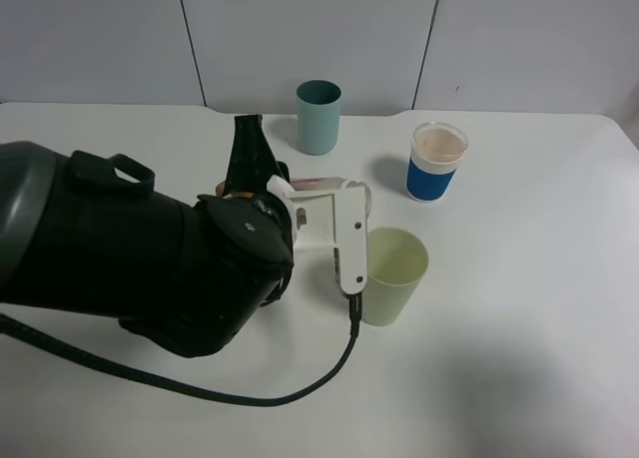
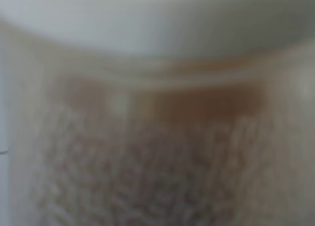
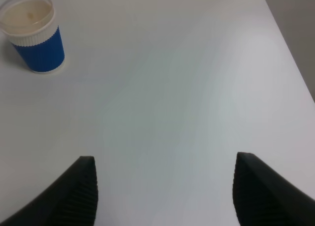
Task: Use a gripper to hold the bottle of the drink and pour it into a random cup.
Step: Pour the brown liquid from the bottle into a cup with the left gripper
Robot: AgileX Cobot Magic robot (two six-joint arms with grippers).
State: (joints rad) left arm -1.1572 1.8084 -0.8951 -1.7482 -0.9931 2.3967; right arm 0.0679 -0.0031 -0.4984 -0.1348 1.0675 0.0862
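Pinching the drink bottle (image 1: 321,185) in the left hand (image 1: 334,214), pressed tight on it at the end of a bulky black arm (image 1: 130,248). Shows from the high camera only as a pinkish-white sliver running left to right along the far edge of the white plastic camera mount. Fills the left wrist view as a blur: clear plastic wall, brownish band across the middle, pebbly pale texture beneath. Sits just left of and slightly beyond the pale yellow-green cup (image 1: 392,275), near its rim; cannot tell whether touching.

Smooth, plain, tapered tumbler, that cup, upright on the white surface (image 1: 539,358), with the near end of the camera mount just beside its left rim. Farther off, a dark teal cup (image 1: 319,116), smooth and matte, and to its right a blue-banded cup (image 1: 436,161): ribbed blue sleeve, white collar, beige inside. Looping across the near part of the surface, a glossy black cable (image 1: 250,396).

Spread wide, the right hand (image 3: 165,158): two dark ribbed fingertips well apart over bare surface.
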